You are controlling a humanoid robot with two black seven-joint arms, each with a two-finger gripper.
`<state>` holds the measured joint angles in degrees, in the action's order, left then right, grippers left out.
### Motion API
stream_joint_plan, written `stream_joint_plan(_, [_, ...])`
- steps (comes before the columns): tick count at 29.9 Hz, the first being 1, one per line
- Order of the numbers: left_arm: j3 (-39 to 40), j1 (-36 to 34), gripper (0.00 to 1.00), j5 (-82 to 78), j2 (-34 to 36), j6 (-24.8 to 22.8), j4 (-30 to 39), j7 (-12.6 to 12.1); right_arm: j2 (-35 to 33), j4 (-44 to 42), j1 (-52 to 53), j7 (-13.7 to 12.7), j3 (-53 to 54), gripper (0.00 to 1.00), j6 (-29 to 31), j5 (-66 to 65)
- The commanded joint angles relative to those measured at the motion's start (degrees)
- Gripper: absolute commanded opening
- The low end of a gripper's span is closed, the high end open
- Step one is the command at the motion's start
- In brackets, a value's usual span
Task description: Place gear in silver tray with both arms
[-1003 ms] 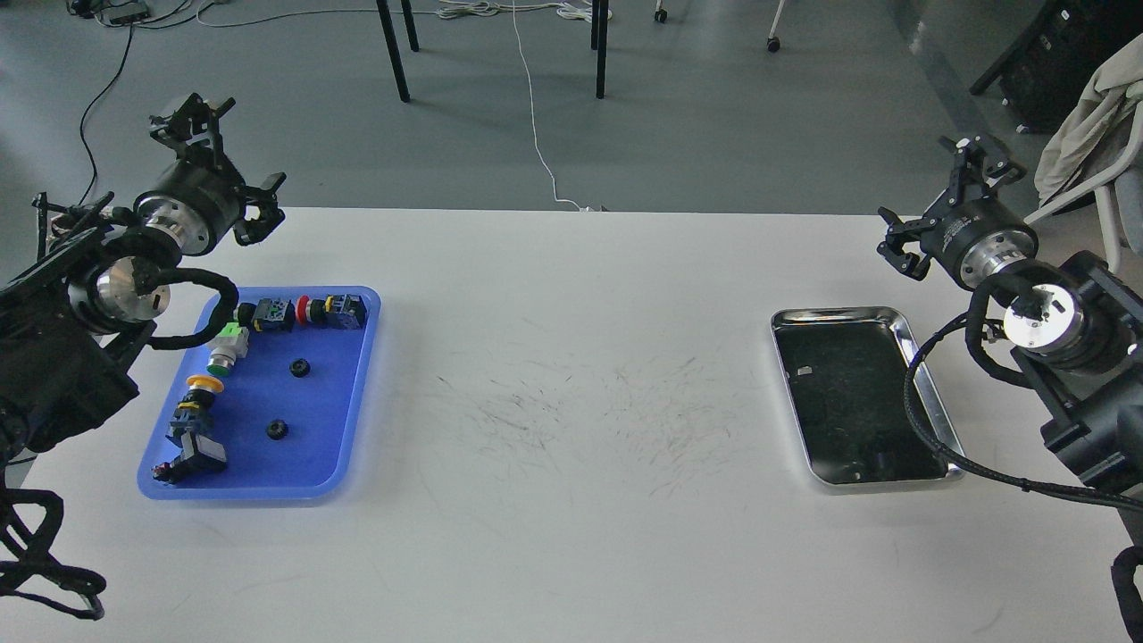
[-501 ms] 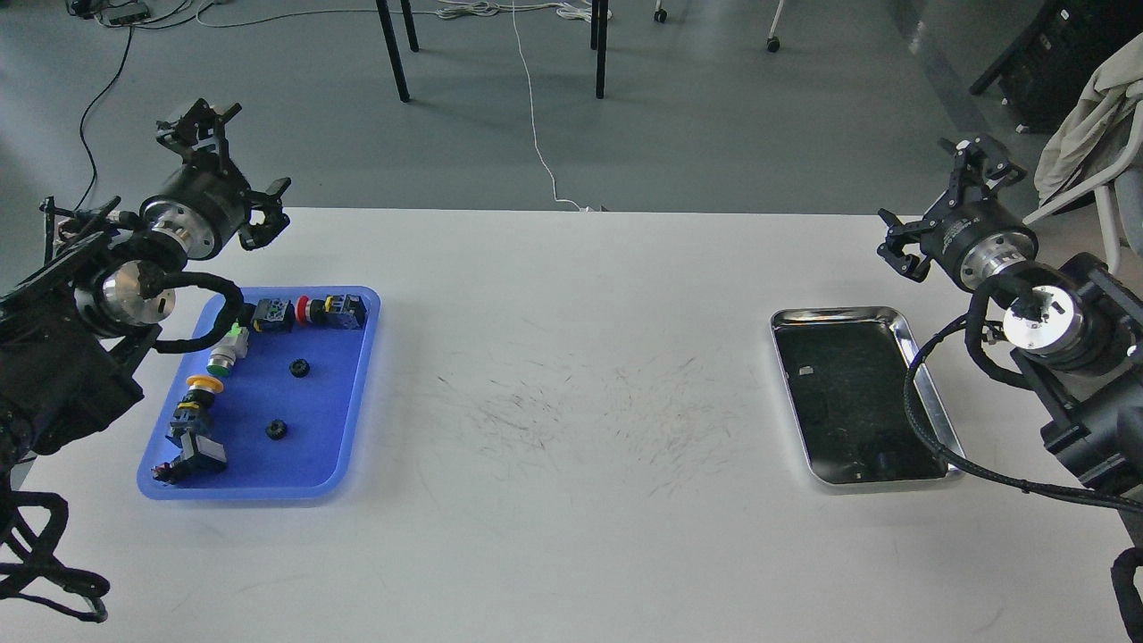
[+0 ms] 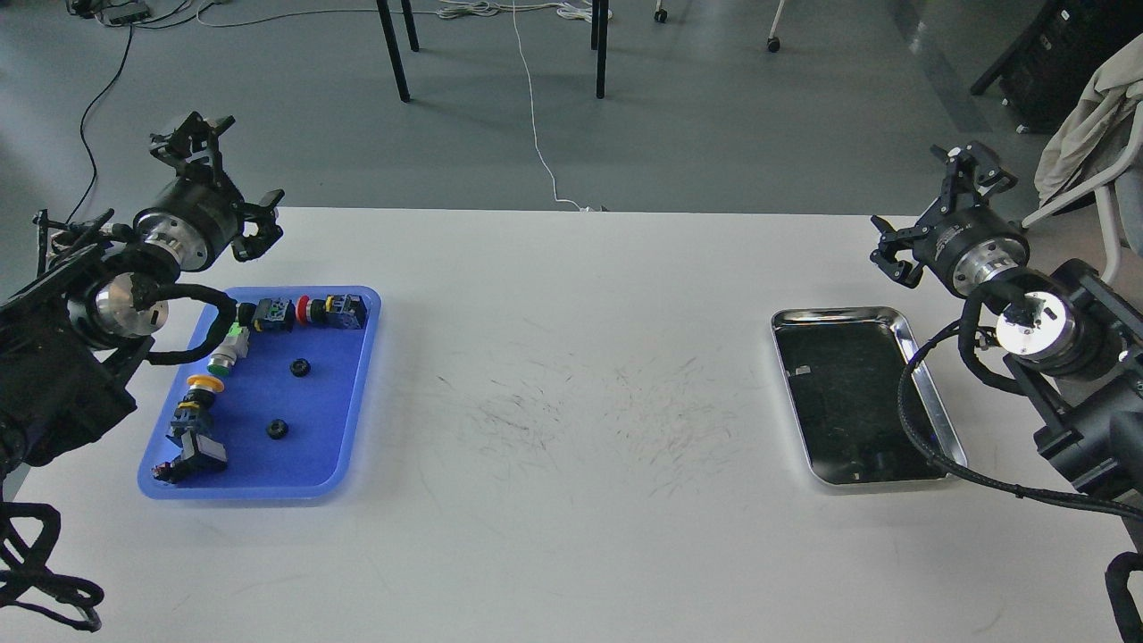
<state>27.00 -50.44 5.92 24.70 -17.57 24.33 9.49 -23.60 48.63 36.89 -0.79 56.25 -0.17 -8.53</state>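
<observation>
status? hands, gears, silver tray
Left hand and right hand open, empty, raised. Two black gears in blue tray. Silver tray holds no gear. Table between unobstructed.

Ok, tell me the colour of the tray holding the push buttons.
Blue: the plastic tray on the table's left side, seen in the head view.

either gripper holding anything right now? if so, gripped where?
Nothing held. Left gripper and right gripper are both raised and open with nothing in them. Both gears lie in the blue tray; silver tray holds none.
</observation>
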Motion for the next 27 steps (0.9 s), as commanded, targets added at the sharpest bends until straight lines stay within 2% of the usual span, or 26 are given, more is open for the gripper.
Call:
stream_joint_plan(1, [0.07,0.26,0.99,0.05,-0.01,-0.09,0.01,0.01,0.22,-0.02,-0.07,0.00,0.00,0.99,-0.01,0.09])
stream_joint_plan(27, [0.25,0.96,0.99,0.05,-0.18,-0.44,0.10,0.01,2.33,0.06,-1.30,0.00,1.32,0.99,-0.36,0.09])
